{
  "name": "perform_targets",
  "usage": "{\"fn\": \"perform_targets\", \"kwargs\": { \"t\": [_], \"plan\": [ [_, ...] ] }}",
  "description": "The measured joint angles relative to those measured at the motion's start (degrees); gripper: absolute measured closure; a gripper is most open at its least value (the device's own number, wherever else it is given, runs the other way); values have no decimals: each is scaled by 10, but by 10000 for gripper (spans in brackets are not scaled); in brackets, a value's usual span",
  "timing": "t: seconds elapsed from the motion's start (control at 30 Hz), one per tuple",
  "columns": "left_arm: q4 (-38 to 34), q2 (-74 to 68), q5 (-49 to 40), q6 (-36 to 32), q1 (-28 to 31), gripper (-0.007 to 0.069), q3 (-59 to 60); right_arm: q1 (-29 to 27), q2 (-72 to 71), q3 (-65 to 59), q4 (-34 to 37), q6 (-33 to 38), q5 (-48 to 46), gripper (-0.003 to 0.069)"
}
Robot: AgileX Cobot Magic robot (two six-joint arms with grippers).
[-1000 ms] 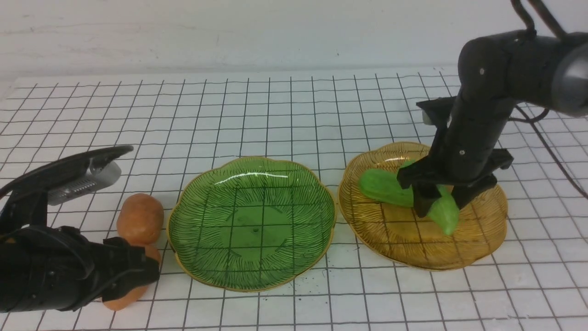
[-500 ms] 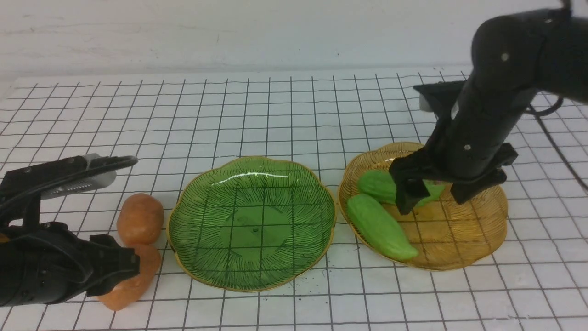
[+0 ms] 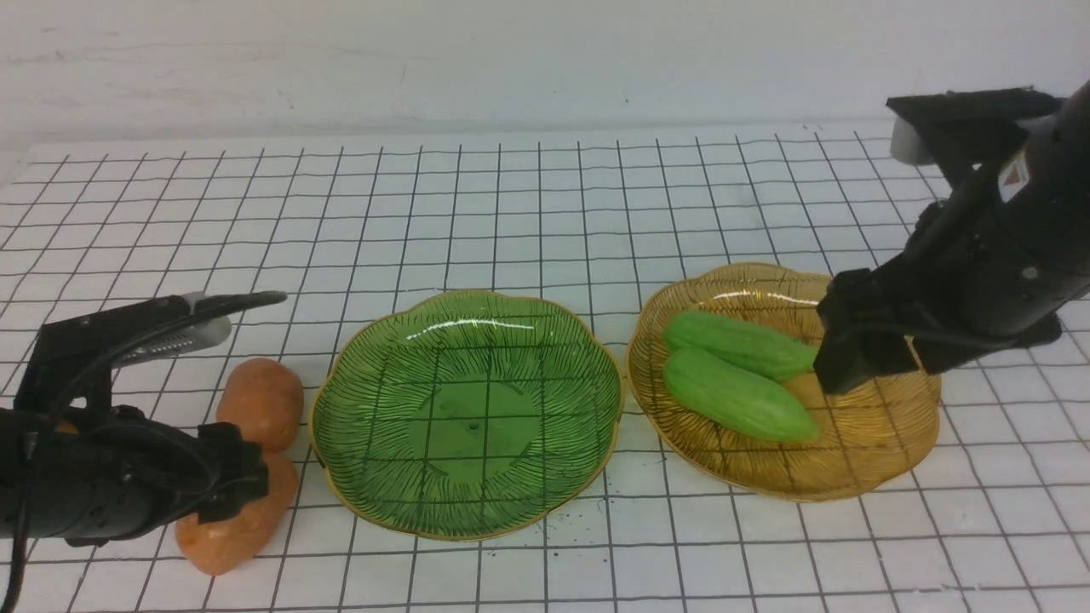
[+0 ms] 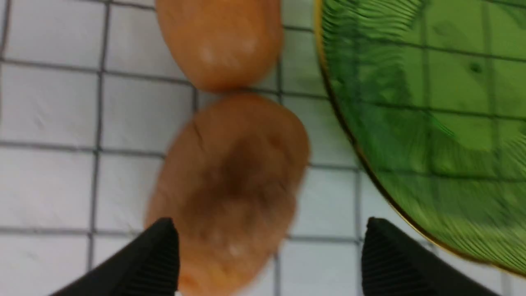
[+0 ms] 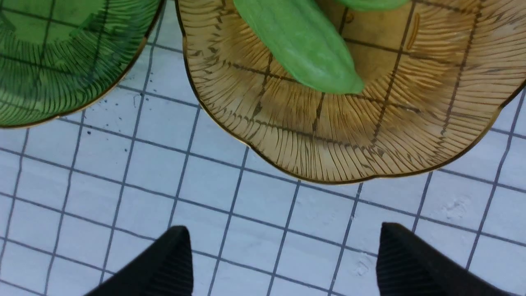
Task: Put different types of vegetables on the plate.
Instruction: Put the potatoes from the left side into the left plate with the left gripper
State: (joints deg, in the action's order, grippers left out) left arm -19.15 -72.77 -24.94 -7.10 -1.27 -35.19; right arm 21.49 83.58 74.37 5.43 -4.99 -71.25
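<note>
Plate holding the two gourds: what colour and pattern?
Translucent amber plate with dark radiating lines; clearest in the right wrist view.

This looks like a robotics lab bench, not a kitchen. The tabletop [image 3: 545, 196] is a white sheet ruled with a regular black grid; it runs under and all around the green plate [image 3: 466, 415], and its lines show through the glass. Behind the plate stands a plain white wall [image 3: 511, 60]. A black left arm [image 3: 102, 485] reaches in to the left of the plate. A black right arm [image 3: 979, 255] hangs to its right, above an amber plate [image 3: 860, 464]. Small dark specks [image 5: 88, 132] dot the sheet just in front of the green plate. Both wrist views show the same grid.
</note>
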Motion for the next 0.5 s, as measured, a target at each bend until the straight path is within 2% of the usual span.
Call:
{"fn": "perform_targets", "kwargs": {
  "t": [0.2, 0.5],
  "plan": [
    [46, -62, 67, -31, 0, 41, -3, 0, 1, -11, 0, 19, 0, 122],
    [45, -129, 68, -46, -1, 44, -5, 0, 1, -12, 0, 25, 0, 123]
  ]
}}
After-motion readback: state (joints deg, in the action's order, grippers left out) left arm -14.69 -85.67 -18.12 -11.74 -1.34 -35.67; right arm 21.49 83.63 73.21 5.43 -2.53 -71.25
